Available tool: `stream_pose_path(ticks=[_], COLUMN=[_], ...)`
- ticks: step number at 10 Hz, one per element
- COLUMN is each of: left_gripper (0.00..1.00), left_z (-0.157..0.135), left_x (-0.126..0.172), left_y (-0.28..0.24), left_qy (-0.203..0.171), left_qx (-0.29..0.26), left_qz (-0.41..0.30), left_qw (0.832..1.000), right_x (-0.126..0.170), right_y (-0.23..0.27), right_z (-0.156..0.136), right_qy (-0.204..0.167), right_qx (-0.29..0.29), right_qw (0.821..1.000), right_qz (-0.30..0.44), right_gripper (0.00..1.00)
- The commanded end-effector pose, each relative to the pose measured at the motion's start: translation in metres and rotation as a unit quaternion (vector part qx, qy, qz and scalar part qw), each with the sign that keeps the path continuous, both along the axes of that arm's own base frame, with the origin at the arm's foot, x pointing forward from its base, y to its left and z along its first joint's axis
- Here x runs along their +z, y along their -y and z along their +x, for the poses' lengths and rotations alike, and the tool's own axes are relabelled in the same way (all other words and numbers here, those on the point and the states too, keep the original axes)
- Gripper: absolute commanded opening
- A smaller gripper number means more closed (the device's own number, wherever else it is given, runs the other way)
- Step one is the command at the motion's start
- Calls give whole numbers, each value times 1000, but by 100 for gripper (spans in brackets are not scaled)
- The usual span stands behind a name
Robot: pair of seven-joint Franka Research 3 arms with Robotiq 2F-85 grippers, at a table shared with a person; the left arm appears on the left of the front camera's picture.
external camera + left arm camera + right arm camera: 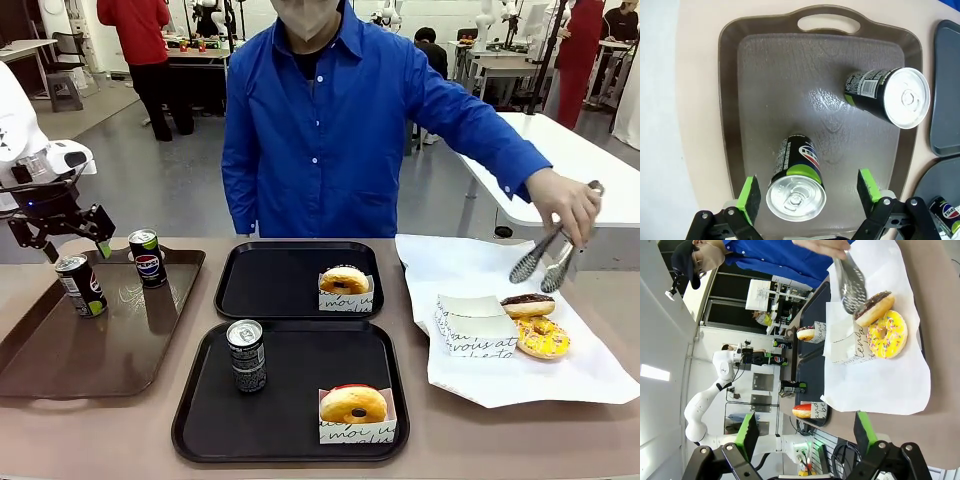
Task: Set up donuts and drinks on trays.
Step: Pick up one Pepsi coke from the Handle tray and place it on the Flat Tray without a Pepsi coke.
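My left gripper (77,248) hangs open over a dark can (80,285) on the brown tray (60,365). In the left wrist view that can (796,187) stands between the spread green pads (749,197), untouched. A second can (148,258) stands behind it. A third can (246,355) and a sleeved glazed donut (352,405) sit on the near black tray (290,440). The far black tray (270,285) holds another sleeved donut (344,280). My right gripper (805,435) is open and empty, above the table edge near the white paper (880,375).
On the white paper (520,375) lie a chocolate donut (527,305), a yellow sprinkled donut (543,337) and empty paper sleeves (470,325). The person's hand holds metal tongs (545,255) just above them. The person stands at the far edge.
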State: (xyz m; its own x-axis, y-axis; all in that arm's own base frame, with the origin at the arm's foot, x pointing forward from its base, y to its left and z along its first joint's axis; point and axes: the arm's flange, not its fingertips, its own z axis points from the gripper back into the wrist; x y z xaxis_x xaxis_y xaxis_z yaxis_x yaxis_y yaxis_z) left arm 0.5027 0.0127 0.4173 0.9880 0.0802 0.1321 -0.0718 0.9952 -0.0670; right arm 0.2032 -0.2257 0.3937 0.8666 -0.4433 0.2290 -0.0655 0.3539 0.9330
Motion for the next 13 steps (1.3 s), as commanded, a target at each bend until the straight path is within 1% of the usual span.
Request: stream_pose_path(ticks=[1,5,9,10,11,12,13], left_gripper=[100,100,100,96,84,76,64], left_z=[1,2,4,5,5,5,4], left_x=[-5,-19,-28,-29,-30,-30,-29], left_y=[-5,-8,-11,-11,-11,-10,-10], left_qy=[9,-27,-35,-40,-48,-54,-58], left_qx=[-16,-11,-1,-3,-6,-6,-6], left_qz=[-1,1,17,16,16,17,17], left_qw=[1000,1000,999,999,999,998,998], right_x=[0,0,0,0,0,0,0], right_y=[0,0,0,0,0,0,0], right_z=[1,1,1,1,1,1,1], right_qy=[15,15,15,15,15,15,15], right_qx=[-2,-2,-2,-2,-2,-2,-2], right_qw=[1000,1000,1000,1000,1000,1000,1000], right_qz=[5,5,5,5,5,5,5], right_gripper=[100,100,100,100,100,100,100])
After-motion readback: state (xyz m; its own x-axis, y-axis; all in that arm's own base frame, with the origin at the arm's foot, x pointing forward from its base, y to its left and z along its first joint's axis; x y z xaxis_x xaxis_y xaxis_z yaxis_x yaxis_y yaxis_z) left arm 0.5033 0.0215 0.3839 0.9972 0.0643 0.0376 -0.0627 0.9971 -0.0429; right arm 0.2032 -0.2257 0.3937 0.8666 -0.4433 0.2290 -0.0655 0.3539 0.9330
